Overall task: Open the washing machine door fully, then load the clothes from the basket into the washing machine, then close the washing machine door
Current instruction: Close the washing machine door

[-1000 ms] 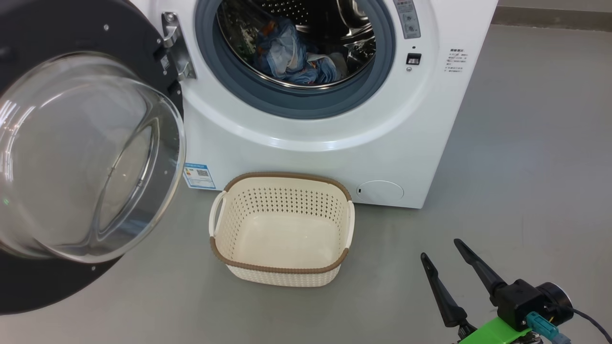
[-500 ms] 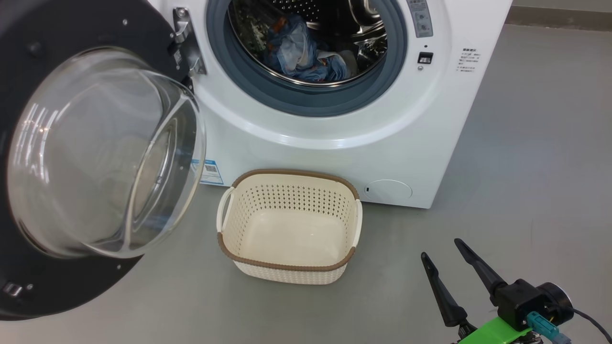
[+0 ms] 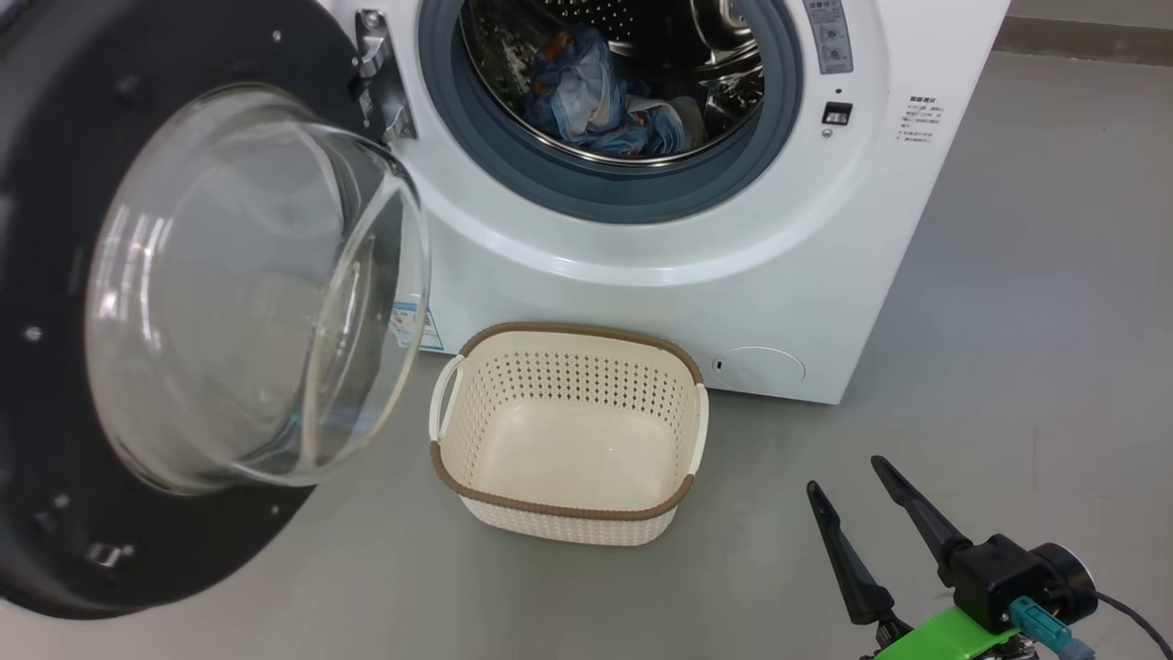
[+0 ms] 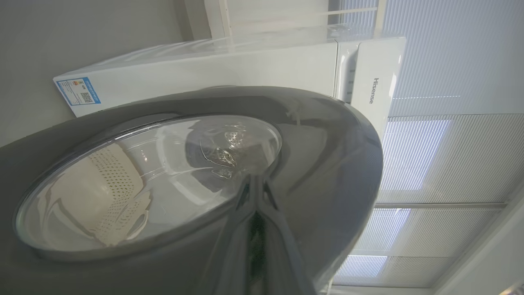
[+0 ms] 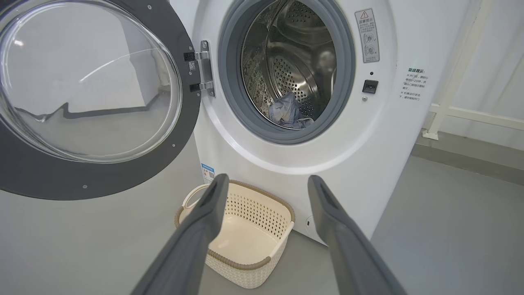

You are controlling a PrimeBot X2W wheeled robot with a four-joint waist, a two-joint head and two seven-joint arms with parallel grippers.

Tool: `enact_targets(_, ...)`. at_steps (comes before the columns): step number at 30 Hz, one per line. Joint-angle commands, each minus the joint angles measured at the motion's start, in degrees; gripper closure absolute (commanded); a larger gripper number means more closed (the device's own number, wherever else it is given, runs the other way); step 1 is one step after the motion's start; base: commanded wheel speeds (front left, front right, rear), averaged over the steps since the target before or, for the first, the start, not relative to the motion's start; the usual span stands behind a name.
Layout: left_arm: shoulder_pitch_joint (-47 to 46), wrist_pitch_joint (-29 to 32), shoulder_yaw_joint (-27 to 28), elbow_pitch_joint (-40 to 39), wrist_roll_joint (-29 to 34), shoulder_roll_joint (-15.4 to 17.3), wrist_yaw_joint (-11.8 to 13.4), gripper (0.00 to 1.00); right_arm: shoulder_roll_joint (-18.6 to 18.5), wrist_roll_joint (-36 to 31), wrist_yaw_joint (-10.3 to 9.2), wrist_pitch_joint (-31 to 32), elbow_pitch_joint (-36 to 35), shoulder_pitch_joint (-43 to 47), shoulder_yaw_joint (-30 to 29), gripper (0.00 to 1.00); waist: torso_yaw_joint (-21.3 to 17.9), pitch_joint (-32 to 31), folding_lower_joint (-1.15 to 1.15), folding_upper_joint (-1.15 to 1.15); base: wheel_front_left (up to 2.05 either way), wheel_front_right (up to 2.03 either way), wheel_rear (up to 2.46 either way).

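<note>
The washing machine (image 3: 641, 302) stands with its drum exposed, and the light blue clothes (image 3: 596, 101) lie inside the drum. The washing machine door (image 3: 55, 229) hangs on its left hinge, swung wide open, its glass bowl facing the head camera. In the left wrist view my left gripper (image 4: 254, 188) is shut, its tips against the outer black face of the door (image 4: 319, 139). The basket (image 3: 573, 385) sits on the floor before the machine with nothing in it. My right gripper (image 3: 843, 476) is open at the lower right, holding nothing; its open gripper (image 5: 267, 180) points toward the basket (image 5: 241, 262) and the clothes (image 5: 286, 112).
Grey floor stretches to the right of the machine and around the basket. A white railing (image 5: 450, 106) and a wall stand behind the machine on the right. Window blinds (image 4: 430, 164) show past the door in the left wrist view.
The door has swung to the right, closer to the machine's front. The head camera has shifted too, moving the whole scene rightward. The right gripper keeps its place and stays open.
</note>
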Motion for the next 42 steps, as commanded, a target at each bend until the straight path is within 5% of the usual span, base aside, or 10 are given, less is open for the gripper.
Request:
enact_targets(1, 1.4, 1.9, -0.6, -2.6, -0.5, 0.9, 0.5, 1.0, -0.2, 0.2, 0.08, -0.3, -1.4, -1.2, 0.9, 0.0, 0.0, 0.0, 0.0, 0.0, 0.0, 0.0, 0.0)
enact_targets(14, 10.4, 11.5, -3.7, -28.4, -2.6, -10.2, 11.1, 1.0, 0.5, 0.3, 0.08, -0.3, -1.4, -1.5, 0.5, 0.0, -0.2, 0.1, 0.0, 0.0, 0.0, 0.0, 0.0)
enact_targets(23, 14.3, 9.9, -5.8, -44.7, -4.2, -19.9, 16.3, 1.0, 1.4, 0.4, 0.08, -0.3, -1.4, -2.2, 0.6, 0.0, -1.3, 0.7, 0.0, 0.0, 0.0, 0.0, 0.0)
enact_targets(42, 14.9, -8.7, -16.7, -43.7, -11.7, -21.6, 12.4, 1.0, 2.3, 0.5, 0.08, -0.3, -1.6, -3.8, 0.3, 0.0, -10.2, 2.6, 0.0, 0.0, 0.0, 0.0, 0.0)
